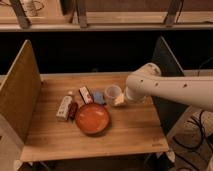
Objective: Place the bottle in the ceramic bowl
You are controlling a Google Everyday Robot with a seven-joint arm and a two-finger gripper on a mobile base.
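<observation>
White bottle (64, 107) well L of gripper (120, 100) (nr cup (113, 92)).

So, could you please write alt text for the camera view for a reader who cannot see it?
A white robot arm reaches from the right over a wooden table, its open pincer beside a translucent plastic cup. A small white oblong bottle lies left of a glossy orange-red ceramic bowl, not yet inside.
</observation>
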